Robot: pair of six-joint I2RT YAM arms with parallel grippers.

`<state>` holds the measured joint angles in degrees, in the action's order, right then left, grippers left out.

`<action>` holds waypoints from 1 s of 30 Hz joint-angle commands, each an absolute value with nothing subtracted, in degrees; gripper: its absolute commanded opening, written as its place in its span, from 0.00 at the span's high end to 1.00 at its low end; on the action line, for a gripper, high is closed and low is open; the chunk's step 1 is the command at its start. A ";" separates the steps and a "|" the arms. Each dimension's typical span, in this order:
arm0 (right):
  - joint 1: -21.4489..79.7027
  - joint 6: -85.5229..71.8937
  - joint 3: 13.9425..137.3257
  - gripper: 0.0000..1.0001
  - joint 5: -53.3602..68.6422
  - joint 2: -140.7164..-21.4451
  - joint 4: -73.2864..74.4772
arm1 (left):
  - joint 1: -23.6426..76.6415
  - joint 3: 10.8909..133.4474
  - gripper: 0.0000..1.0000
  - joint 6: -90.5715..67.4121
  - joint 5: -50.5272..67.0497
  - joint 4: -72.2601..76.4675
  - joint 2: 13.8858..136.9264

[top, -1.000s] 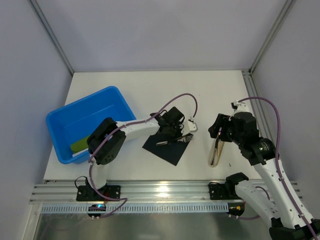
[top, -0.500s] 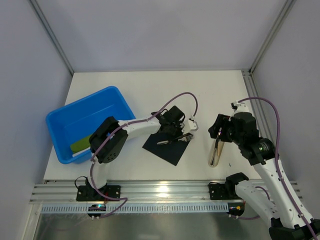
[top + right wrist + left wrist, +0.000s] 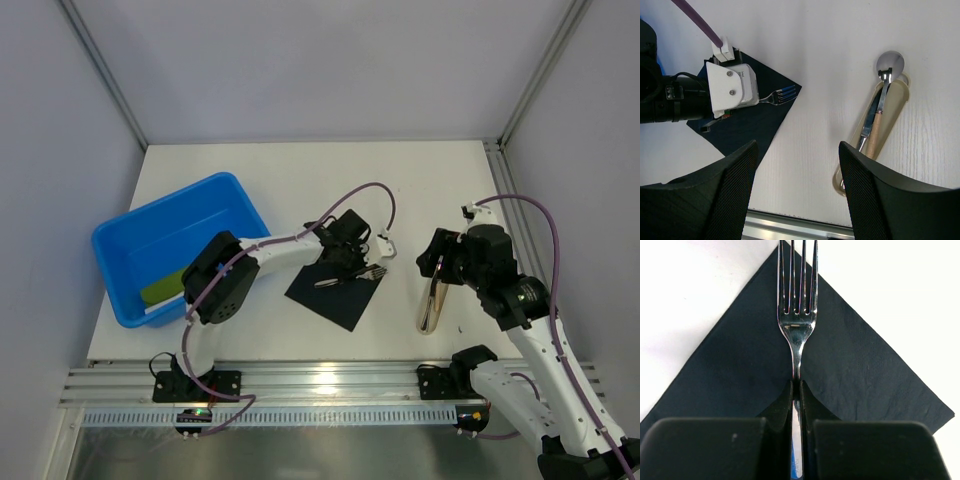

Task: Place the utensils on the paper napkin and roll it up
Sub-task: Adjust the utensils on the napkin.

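Top external view: a black napkin lies flat as a diamond near the middle of the white table. A blue tub stands at its 9 o'clock, and a beige holder lies at its 3 o'clock, well apart from it. The left gripper reaches in over the napkin's 1 o'clock corner. It holds a silver fork that points roughly toward 3 o'clock. A green strip lies in the tub's 6 o'clock end.

From the left wrist, the jaws are pinched tight on the fork's handle, with the two fingers pressed against either side of it. The tines point to 12 o'clock and reach the napkin's corner there. Whether the fork rests on the paper or hangs just over it, I cannot tell.

From the right wrist, the right gripper hangs above bare table with its jaws spread wide and nothing between them. The holder lies at its 2 o'clock with a spoon and a knife inside. The spoon's bowl pokes out of the holder's 12 o'clock end. At 10 o'clock the fork's tines sit at the napkin's corner.
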<state>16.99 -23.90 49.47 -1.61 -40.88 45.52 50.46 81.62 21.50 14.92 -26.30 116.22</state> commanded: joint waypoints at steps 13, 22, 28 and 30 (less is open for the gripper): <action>16.44 -23.38 49.31 0.31 -0.88 -40.52 44.47 | 49.48 85.43 1.00 22.24 14.59 -26.19 118.30; 16.26 -23.38 49.13 0.31 -0.79 -40.52 44.38 | 49.48 84.47 1.00 21.71 14.68 -25.49 117.60; 16.26 -23.64 49.22 0.31 -0.88 -40.34 44.12 | 49.48 83.94 1.00 21.71 14.50 -25.49 115.23; 16.26 -23.73 49.31 0.31 -0.88 -40.43 44.21 | 49.48 83.85 1.00 21.71 14.41 -25.75 115.22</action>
<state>16.64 -23.92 49.06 -1.28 -40.86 45.52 49.74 83.55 21.47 14.55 -26.44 118.02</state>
